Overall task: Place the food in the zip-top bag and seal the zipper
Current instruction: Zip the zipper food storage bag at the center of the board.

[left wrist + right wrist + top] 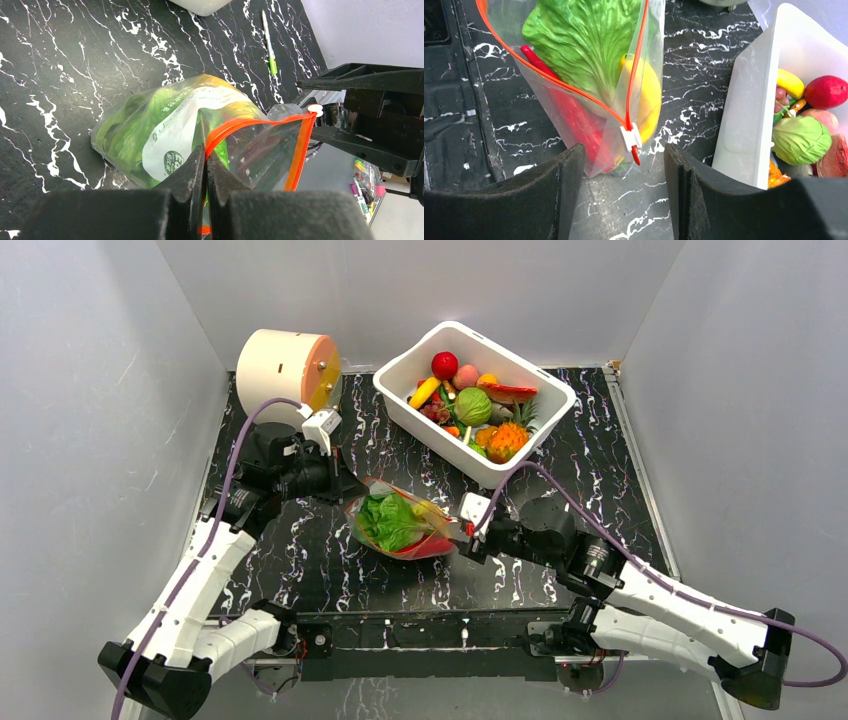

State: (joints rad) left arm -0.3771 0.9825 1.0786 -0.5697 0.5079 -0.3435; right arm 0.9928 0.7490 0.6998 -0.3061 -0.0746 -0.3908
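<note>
Got the zip-top bag point(400, 525) sitting mid-tabletop point(300, 560), right between the two arms. Pinching the zipper point(260, 120) tight with the left fingers point(199, 162), clenched on the orange strip at one end of the mouth. Holding the right fingers point(574, 160) spread apart, released, flanking the white slider point(630, 136) at the bag's other corner without touching it. Wide open at the mouth, not sealed. Already packed inside: green lettuce point(584, 40), a yellow piece point(649, 95), a red piece point(574, 120). Leaving plenty more food point(473, 405) in the white tub point(425, 430) just behind the bag. Parked far left at the back: a cream cylinder point(280, 365).
</note>
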